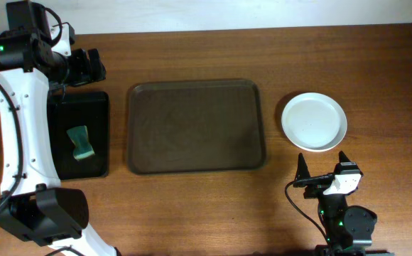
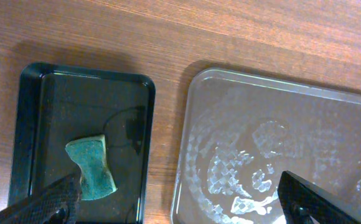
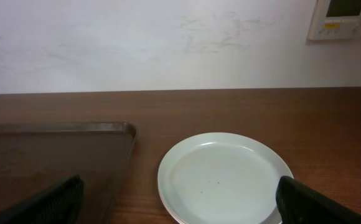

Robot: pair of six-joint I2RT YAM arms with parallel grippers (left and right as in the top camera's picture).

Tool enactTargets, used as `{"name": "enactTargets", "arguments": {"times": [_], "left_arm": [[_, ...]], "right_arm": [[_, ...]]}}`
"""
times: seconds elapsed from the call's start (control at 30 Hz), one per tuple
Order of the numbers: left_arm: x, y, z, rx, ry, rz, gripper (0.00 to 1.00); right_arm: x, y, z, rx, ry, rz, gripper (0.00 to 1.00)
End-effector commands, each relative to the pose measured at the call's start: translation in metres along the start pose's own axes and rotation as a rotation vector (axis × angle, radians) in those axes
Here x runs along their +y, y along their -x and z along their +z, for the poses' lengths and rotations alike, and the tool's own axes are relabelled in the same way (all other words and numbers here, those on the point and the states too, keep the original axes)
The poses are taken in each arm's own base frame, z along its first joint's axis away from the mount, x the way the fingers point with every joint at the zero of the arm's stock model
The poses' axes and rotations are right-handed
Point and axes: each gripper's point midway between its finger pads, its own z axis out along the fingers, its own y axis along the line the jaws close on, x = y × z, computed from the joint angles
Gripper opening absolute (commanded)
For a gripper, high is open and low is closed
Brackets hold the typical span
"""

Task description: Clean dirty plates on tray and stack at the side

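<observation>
The dark-brown tray (image 1: 195, 126) lies at mid-table with nothing on it; it also shows in the left wrist view (image 2: 274, 143) and the right wrist view (image 3: 50, 162). A white plate sits to the tray's right, also seen in the right wrist view (image 3: 225, 177); the plate looks clean apart from tiny specks. Whether there are more plates under it, and how many, cannot be told. My left gripper (image 1: 89, 67) is open and empty at the far left, above the black tray. My right gripper (image 1: 324, 171) is open and empty, near the front edge below the plate.
A smaller black tray (image 1: 85, 134) at the left holds a green sponge (image 1: 80, 142), also seen in the left wrist view (image 2: 92, 168). A white wall runs behind the table's far edge.
</observation>
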Motion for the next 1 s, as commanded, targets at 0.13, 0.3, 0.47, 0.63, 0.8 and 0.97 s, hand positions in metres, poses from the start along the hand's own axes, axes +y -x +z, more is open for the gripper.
{"name": "enactTargets", "arguments": {"times": [0.13,0.3,0.47,0.63,0.8,0.97], "left_arm": [[0.001,0.001,0.0,-0.004,-0.002,0.015,0.99],[0.006,0.002,-0.001,-0.005,0.019,0.012,0.99],[-0.003,0.016,-0.029,-0.178,0.008,0.044,0.99],[-0.007,-0.027,-0.054,-0.456,-0.005,0.139,0.99],[-0.011,-0.099,-0.055,-0.683,0.008,0.258,0.99],[-0.006,-0.15,-0.036,-0.876,0.009,0.281,0.99]], "right_arm": [[0.002,-0.002,0.0,0.004,0.006,-0.004,0.98],[0.002,-0.002,0.0,0.004,0.006,-0.004,0.98],[0.002,-0.002,0.0,0.004,0.006,-0.004,0.98],[0.002,-0.002,0.0,0.004,0.006,-0.004,0.98],[0.002,-0.002,0.0,0.004,0.006,-0.004,0.98],[0.002,-0.002,0.0,0.004,0.006,-0.004,0.98]]}}
